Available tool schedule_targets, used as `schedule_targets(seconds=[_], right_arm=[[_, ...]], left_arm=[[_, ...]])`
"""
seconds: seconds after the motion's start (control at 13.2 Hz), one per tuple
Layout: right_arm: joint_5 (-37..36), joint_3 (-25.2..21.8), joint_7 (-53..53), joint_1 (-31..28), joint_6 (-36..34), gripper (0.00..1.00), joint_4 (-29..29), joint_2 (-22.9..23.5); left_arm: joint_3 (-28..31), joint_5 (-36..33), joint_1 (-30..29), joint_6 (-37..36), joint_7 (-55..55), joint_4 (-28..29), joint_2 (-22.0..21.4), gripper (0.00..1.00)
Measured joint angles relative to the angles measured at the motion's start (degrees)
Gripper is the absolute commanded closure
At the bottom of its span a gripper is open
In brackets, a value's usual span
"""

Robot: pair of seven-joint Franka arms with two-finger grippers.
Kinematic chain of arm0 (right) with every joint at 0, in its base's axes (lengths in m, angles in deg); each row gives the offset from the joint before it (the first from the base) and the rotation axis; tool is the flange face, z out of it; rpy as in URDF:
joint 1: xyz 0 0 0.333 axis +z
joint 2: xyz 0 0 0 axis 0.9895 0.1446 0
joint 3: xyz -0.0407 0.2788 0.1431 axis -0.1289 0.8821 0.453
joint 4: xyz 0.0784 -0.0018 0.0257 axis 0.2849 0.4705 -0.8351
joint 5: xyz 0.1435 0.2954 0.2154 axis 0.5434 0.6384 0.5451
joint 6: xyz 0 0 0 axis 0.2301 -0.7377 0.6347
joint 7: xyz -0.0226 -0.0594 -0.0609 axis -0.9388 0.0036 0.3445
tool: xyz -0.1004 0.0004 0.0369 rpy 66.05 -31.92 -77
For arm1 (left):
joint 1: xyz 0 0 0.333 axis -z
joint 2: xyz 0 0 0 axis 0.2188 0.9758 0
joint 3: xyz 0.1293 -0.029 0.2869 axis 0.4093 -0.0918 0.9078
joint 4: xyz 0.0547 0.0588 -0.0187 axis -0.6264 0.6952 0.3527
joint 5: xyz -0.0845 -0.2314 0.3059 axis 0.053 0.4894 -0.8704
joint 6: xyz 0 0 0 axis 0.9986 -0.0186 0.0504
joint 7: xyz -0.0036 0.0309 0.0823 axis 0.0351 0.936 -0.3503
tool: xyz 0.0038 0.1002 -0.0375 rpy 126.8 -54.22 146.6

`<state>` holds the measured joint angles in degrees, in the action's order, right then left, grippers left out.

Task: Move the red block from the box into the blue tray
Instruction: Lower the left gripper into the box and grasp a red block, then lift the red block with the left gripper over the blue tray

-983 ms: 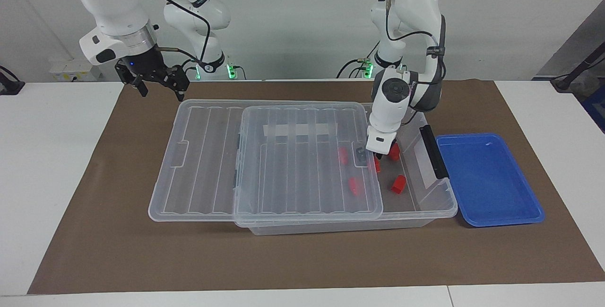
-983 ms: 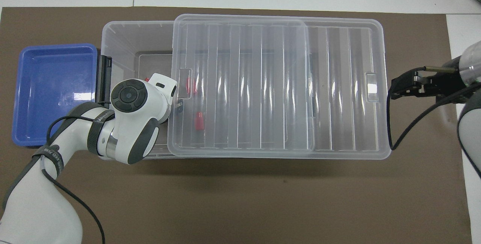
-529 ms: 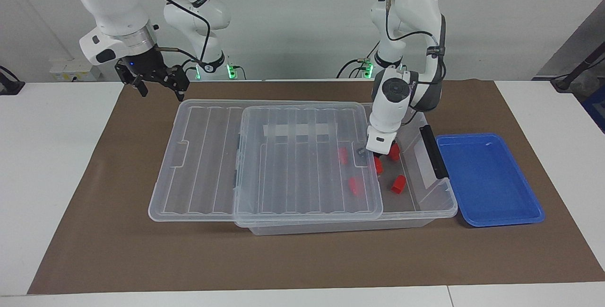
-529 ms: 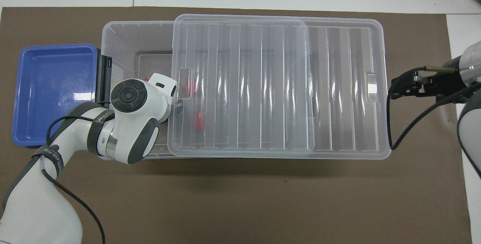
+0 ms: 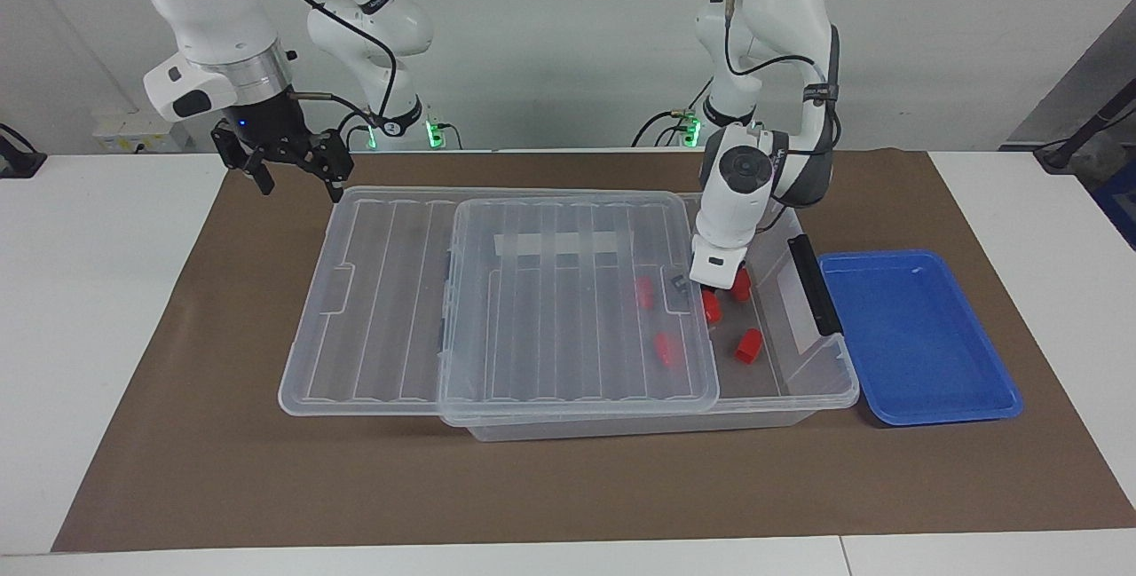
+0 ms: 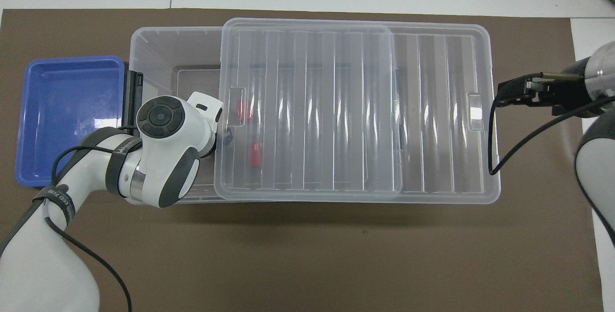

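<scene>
Hardly any writing can be read. The white left robot arm (image 6: 158,158) carries light lettering on its grey wrist band and more on the black strap lower down the arm, but the letters are too small and too skewed to make out. The white tape strip (image 5: 555,244) inside the large clear plastic storage box (image 5: 781,381) bears no visible writing. Nothing else in either view shows a legible label, brand, number or sign.
</scene>
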<state>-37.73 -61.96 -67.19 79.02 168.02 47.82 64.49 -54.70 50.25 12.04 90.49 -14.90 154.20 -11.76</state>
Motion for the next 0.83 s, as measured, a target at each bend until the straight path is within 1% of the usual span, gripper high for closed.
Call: schedule_targets(seconds=[0.23, 0.38, 0.45, 0.68, 0.76, 0.83], right_arm=[[0.0, -0.04, 0.0, -0.1, 6.04, 0.04, 2.53, 0.14], [0.0, -0.09, 0.0, -0.97, 10.68, 0.09, 4.15, 0.57], [0.0, -0.11, 0.0, -1.58, 12.61, 0.1, 4.72, 1.12], [0.04, -0.17, 0.0, -2.69, 17.84, 0.16, 5.19, 3.76], [0.04, -0.18, 0.0, -3.1, 19.47, 0.22, 5.25, 4.71], [0.04, -0.2, 0.0, -3.44, 21.1, 0.23, 5.28, 5.62]], left_arm=[[0.47, 0.0, -1.18, -0.1, 2.67, 0.0, -0.29, 1.0], [0.57, 0.0, -1.95, -0.62, 3.83, -0.09, -0.46, 1.0], [0.65, 0.0, -1.98, -2.04, 3.99, -0.57, -0.77, 1.0], [0.89, 0.0, -2.71, -10.24, 5.82, -3.87, -3.15, 1.0], [0.96, 0.0, -3.59, -13.55, 7.33, -5.3, -4.13, 1.0], [1.01, 0.0, -4.5, -17.05, 8.75, -6.89, -5.09, 1.0]])
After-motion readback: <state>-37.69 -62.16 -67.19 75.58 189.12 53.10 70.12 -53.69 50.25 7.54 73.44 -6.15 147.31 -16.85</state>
